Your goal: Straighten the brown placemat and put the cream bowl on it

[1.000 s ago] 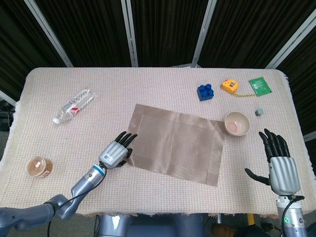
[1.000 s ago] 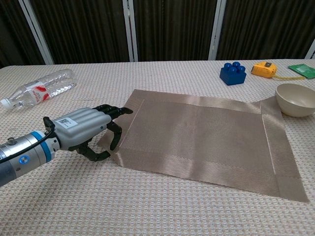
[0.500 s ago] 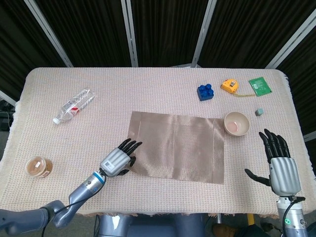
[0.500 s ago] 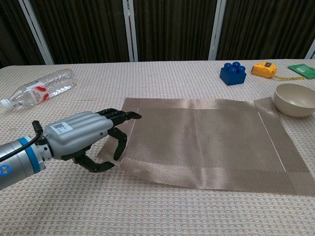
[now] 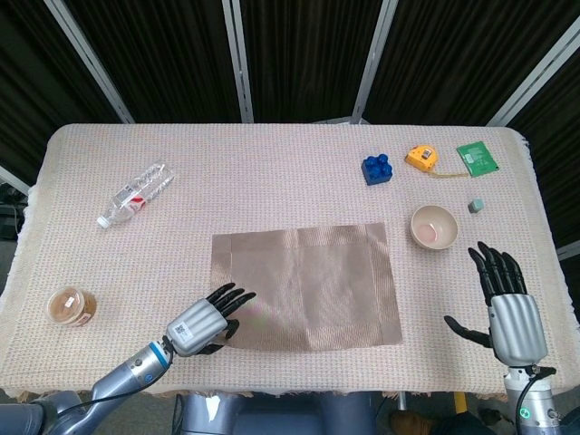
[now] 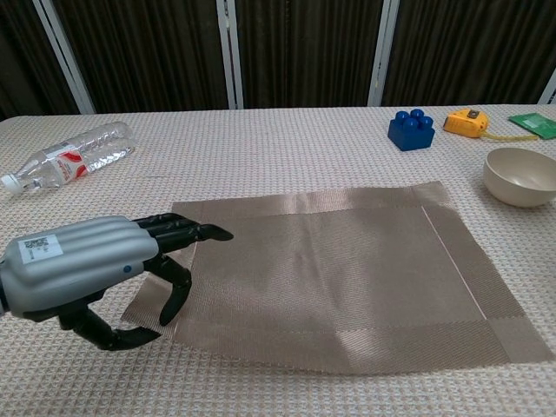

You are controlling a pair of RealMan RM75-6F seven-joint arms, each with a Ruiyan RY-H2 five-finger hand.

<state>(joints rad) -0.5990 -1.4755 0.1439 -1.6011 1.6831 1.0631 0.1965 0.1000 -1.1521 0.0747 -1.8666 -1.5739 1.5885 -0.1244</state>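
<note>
The brown placemat point(image 5: 308, 285) point(image 6: 330, 269) lies near the table's front edge, its sides roughly square to the table and its surface slightly rippled. My left hand point(image 5: 199, 323) point(image 6: 87, 269) holds its near-left corner, fingers on top and thumb curled under the edge. The cream bowl point(image 5: 434, 226) point(image 6: 521, 176) stands upright on the tablecloth just off the mat's far-right corner, apart from it. In the head view only, my right hand point(image 5: 507, 304) hovers at the right front, fingers spread and holding nothing, a short way in front of the bowl.
A plastic bottle point(image 5: 136, 193) point(image 6: 74, 156) lies at the left. A small jar point(image 5: 71, 305) sits near the front left. A blue brick point(image 5: 377, 168) point(image 6: 412, 129), yellow tape measure point(image 5: 420, 157) point(image 6: 465, 121), green card point(image 5: 478, 156) and small grey cube point(image 5: 475, 206) are at the far right.
My left hand has pulled back toward the front left, dragging the placemat with it; the mat has turned from skewed to roughly square. The bowl stayed put and the right hand barely shifted.
</note>
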